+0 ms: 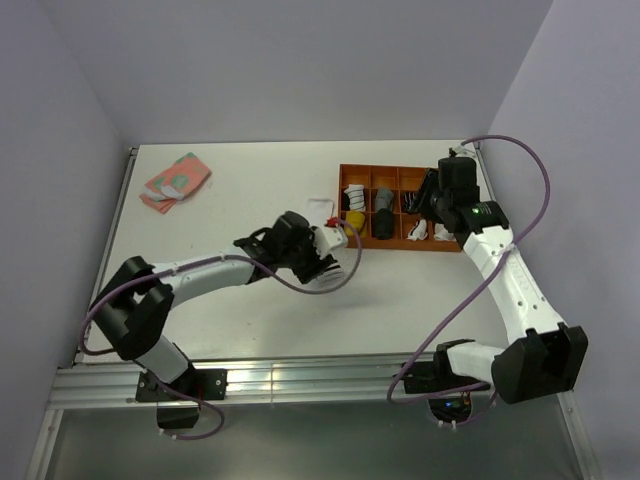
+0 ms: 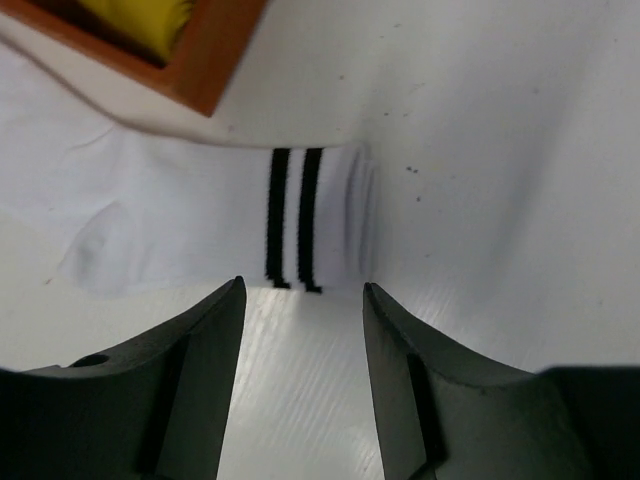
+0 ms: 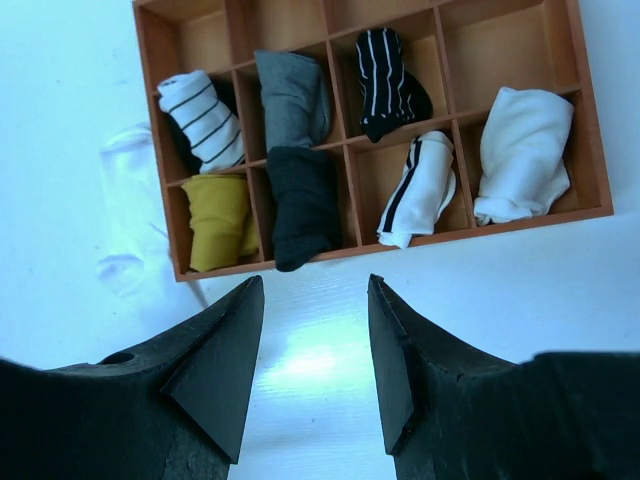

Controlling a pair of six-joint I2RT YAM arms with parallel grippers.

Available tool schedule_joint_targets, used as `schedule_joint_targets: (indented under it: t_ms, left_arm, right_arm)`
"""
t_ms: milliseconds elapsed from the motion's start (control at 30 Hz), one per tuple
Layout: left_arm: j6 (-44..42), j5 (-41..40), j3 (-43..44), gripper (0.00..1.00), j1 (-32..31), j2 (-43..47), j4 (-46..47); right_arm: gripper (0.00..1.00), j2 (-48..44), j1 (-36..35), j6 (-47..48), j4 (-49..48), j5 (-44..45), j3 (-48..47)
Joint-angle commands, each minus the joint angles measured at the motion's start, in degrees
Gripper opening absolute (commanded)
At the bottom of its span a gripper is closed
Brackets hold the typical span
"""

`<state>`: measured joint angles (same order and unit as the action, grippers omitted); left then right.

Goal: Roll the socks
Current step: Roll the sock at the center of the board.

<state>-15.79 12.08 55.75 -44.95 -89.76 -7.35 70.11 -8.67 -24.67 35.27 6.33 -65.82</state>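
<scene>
A white sock with two black cuff bands [image 2: 200, 220] lies flat on the table beside the orange tray's corner [image 2: 210, 60]; it also shows in the top view [image 1: 320, 208] and faintly in the right wrist view [image 3: 130, 200]. My left gripper [image 2: 303, 290] is open and empty, its tips just short of the sock's cuff edge. A pink and teal sock [image 1: 175, 180] lies at the far left. A black sock with thin white stripes [image 3: 390, 80] sits rolled in a tray compartment. My right gripper [image 3: 315, 285] is open and empty, hovering near the tray's front rim [image 3: 460, 232].
The orange tray [image 1: 390, 167] at the back right holds several rolled socks: yellow [image 3: 215, 220], grey [image 3: 295, 95], black [image 3: 300, 200], white [image 3: 520, 150]. Walls enclose the table on the left, back and right. Purple cables loop from both arms.
</scene>
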Motion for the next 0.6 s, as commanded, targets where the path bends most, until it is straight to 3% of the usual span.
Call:
schedule_joint_targets:
  t_ms: [0, 233, 567]
  left_arm:
    - [0.5, -9.1, 0.8, 0.56, -4.7, -4.2, 6.9]
    - [1.0, -10.3, 5.6, 0.56, -8.5, -12.3, 5.2]
    - [0.4, -11.8, 5.9, 0.53, -9.1, -16.0, 4.8]
  right_arm:
    - [0.54, -3.4, -0.3, -0.8, -2.6, 0.2, 1.4]
    - [0.54, -4.9, -0.3, -0.3, -2.4, 0.4, 3.9]
    - [0.53, -5.5, -0.3, 0.8, -2.2, 1.0, 5.0]
